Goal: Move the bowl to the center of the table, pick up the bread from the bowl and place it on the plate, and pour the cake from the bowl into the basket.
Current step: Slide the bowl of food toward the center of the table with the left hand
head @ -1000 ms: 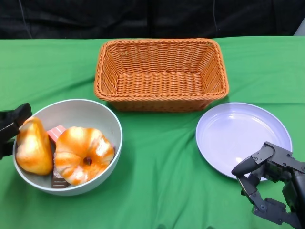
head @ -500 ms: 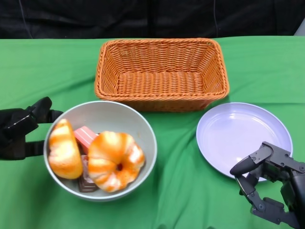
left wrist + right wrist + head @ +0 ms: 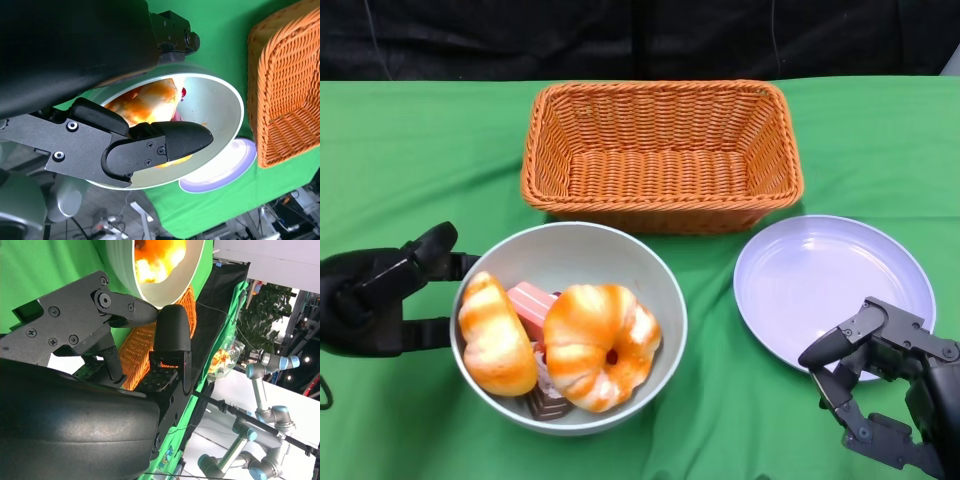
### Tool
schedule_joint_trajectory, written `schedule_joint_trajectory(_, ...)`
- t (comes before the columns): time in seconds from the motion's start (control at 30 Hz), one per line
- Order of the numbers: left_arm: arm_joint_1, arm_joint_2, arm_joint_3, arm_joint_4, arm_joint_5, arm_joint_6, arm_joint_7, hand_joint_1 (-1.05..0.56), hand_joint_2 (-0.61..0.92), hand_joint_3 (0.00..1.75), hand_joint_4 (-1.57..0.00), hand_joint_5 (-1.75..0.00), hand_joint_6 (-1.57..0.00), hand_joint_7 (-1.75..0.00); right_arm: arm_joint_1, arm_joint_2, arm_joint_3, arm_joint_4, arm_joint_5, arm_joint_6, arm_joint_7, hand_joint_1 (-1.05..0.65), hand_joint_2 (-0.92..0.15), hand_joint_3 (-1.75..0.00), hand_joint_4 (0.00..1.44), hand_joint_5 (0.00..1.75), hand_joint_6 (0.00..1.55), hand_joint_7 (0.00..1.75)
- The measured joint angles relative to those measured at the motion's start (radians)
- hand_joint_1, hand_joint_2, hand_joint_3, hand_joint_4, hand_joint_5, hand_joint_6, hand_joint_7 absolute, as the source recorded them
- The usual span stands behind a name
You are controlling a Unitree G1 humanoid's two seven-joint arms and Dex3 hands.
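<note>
From the head view the left hand (image 3: 375, 290) presses spread fingers on the bowl (image 3: 650, 285) of bread (image 3: 600, 345) and cake (image 3: 532, 305), basket (image 3: 660, 155) behind, plate (image 3: 835, 285) beside, right hand (image 3: 880, 385) shut and empty; the left wrist view shows fingers (image 3: 170, 142) crossing the bowl's rim.

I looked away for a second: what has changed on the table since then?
The left hand, at the bowl's rim, has slid it with the bread and cake rightward toward the table's centre. The basket, plate and right hand stayed put.
</note>
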Motion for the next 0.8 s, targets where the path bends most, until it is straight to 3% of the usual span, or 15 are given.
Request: schedule_joint_trajectory(0.8,0.031,-0.062,0.070,-0.162,-0.159,0.188,0.098,-0.74,0.92,0.63,0.00,0.00,0.00,0.00,-0.006,0.003,0.003,0.004,-0.012,-0.006,-0.010,-0.26,-0.64,-0.75,0.79,1.54,0.76,1.24)
